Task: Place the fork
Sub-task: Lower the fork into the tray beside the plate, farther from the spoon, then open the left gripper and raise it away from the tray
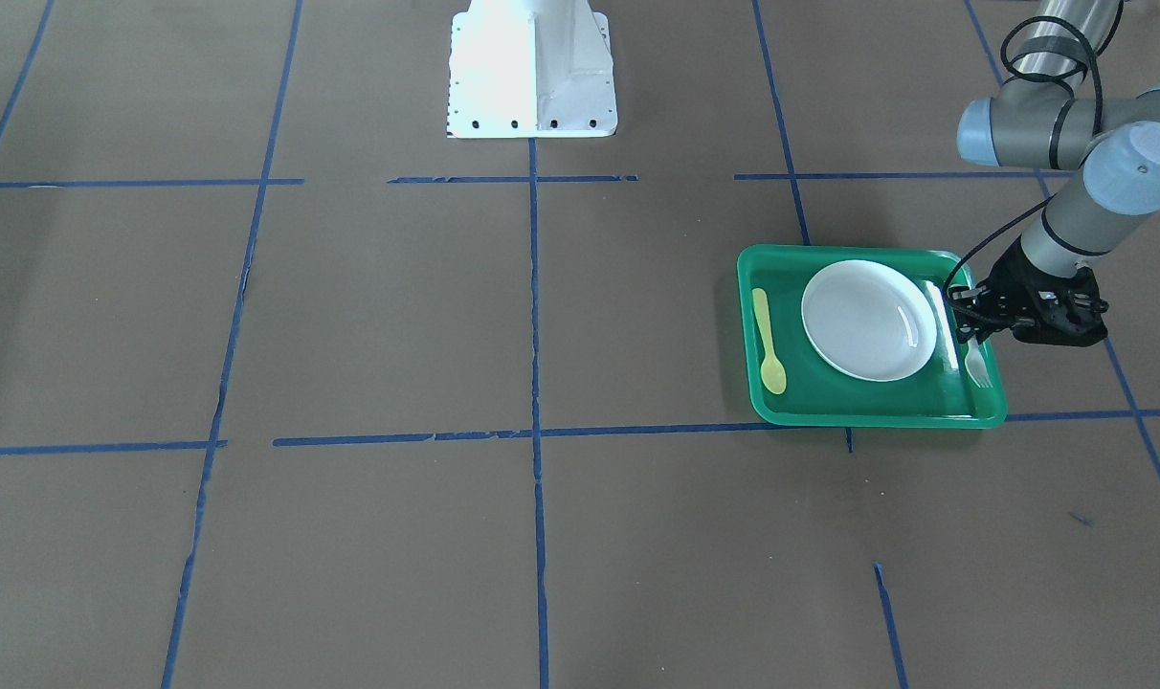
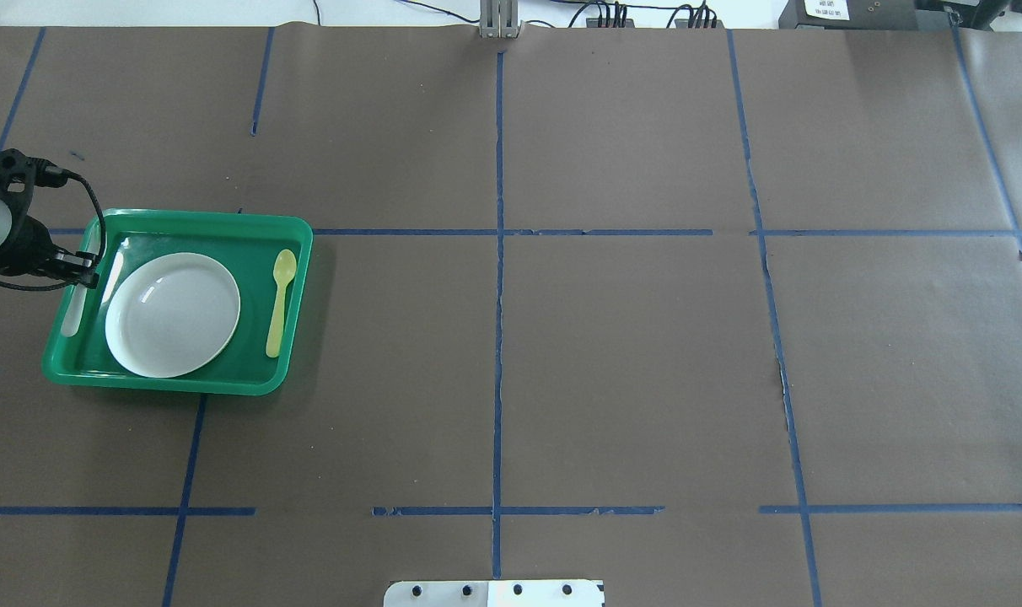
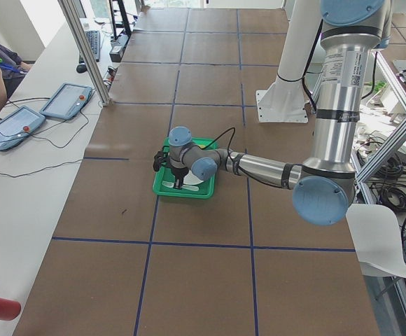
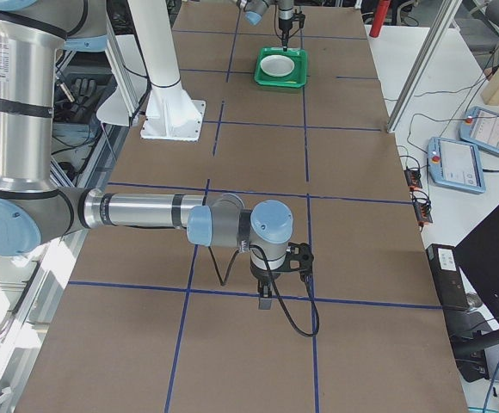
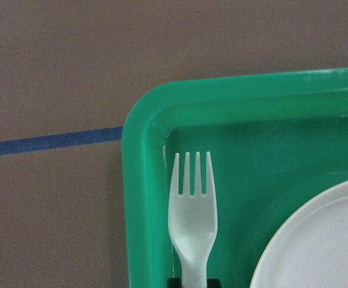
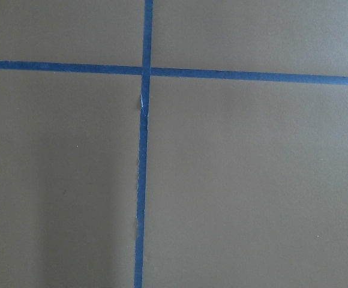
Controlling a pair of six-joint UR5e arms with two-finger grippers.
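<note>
The pale plastic fork is held just above the left strip of the green tray, tines pointing away from the robot, beside the white plate. My left gripper stands over the fork's handle, its black fingertips close against both sides of it, so it looks shut on the fork. In the overhead view the left gripper is at the tray's left edge over the fork. My right gripper hangs over bare table far from the tray; I cannot tell whether it is open.
A yellow spoon lies in the tray on the plate's other side. The robot's white base stands at the table's middle edge. Brown paper with blue tape lines covers the table.
</note>
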